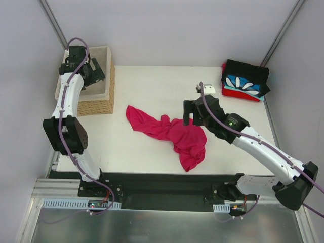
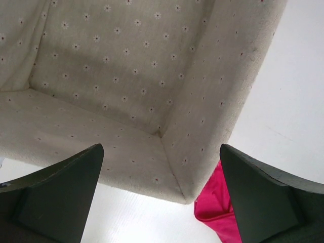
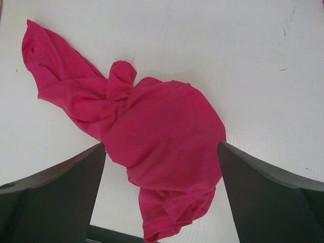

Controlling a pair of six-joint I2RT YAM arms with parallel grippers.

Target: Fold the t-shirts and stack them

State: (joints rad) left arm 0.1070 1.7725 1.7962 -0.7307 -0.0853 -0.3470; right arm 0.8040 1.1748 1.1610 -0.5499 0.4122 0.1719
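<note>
Right gripper (image 3: 161, 147) & left gripper (image 2: 161, 147) are both gaping wide, empty. Risk: right is hovering over bunched pink shirt (image 3: 152, 126), prob. grabbing multiple layers.

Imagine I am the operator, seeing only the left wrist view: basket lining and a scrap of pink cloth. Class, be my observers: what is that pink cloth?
Observer: A crumpled pink shirt, unfolded on the table just right of the basket.
Operator: Is the other arm near it?
Observer: Yes. The right end effector hovers open above the shirt, holding nothing.
Operator: Any shirts folded?
Observer: A folded stack sits at the far right corner, black on top, red at the bottom.
</note>
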